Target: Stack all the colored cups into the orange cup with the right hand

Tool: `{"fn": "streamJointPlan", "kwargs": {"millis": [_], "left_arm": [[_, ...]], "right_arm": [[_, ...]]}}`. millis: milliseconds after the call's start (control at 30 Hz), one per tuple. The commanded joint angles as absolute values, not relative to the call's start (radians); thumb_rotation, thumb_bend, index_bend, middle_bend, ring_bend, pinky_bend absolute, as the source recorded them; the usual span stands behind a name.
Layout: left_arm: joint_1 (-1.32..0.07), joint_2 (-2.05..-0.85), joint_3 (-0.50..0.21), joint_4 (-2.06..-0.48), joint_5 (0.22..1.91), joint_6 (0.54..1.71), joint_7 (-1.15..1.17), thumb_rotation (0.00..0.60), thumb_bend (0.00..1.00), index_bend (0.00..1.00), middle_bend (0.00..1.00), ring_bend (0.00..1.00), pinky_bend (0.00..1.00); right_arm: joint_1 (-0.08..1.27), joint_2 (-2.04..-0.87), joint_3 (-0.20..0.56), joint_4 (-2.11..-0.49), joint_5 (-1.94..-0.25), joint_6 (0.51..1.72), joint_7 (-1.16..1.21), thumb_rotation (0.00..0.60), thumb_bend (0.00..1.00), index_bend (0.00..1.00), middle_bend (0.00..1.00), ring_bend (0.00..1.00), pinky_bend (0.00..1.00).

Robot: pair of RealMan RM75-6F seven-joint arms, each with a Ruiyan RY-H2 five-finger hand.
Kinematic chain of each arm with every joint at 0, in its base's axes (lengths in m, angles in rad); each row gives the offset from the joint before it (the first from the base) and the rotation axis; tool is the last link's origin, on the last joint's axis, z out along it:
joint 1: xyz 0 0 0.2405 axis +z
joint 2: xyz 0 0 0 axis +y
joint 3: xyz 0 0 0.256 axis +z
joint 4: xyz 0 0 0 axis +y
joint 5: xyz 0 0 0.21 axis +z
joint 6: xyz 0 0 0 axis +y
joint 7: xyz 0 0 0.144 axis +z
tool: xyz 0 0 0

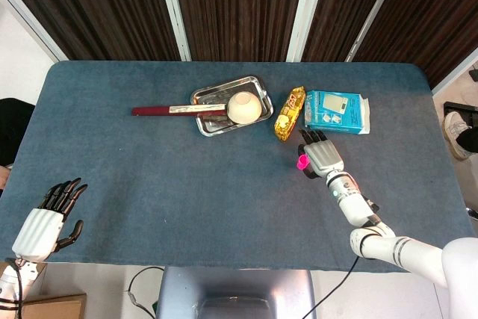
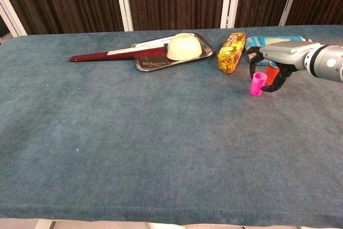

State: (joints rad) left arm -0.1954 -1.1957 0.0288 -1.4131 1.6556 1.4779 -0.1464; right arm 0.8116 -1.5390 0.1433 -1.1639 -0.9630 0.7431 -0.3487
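A small pink cup (image 2: 258, 83) stands upright on the blue table, also seen from above as the pink cup (image 1: 301, 162). Just right of it, the orange cup (image 2: 273, 73) shows in good part between my right hand's fingers and thumb. That hand hovers over both cups, fingers curved down at the pink cup's left and thumb at its right, and I see no firm grip. From above, my right hand (image 1: 320, 157) hides the orange cup. My left hand (image 1: 46, 223) hovers open at the table's near left corner, holding nothing.
A yellow snack pack (image 2: 230, 52) and a blue wipes pack (image 1: 337, 111) lie just beyond the cups. A metal tray (image 2: 150, 63) carries a cream bowl (image 2: 184, 46), with a long maroon utensil (image 2: 107, 54) sticking out to its left.
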Motion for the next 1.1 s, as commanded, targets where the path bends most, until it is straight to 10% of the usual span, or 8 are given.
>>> {"fn": "streamJointPlan", "kwargs": {"millis": [33, 1100], "left_arm": [[-0.196, -1.195, 0.028, -1.412, 1.655, 1.477, -0.147, 0.600, 0.49, 0.00, 0.00, 0.02, 0.11], [-0.201, -1.203, 0.032, -1.414, 1.655, 1.463, -0.129, 0.600, 0.49, 0.00, 0.00, 0.02, 0.11]], "right_arm": [[0.813, -1.546, 0.147, -1.156, -0.965, 0.747, -0.345, 0.600, 0.43, 0.55, 0.01, 0.00, 0.00], [0.808, -1.405, 0.263, -1.220, -0.851, 0.785, -0.283, 0.600, 0.43, 0.62, 0.04, 0.00, 0.00]]}}
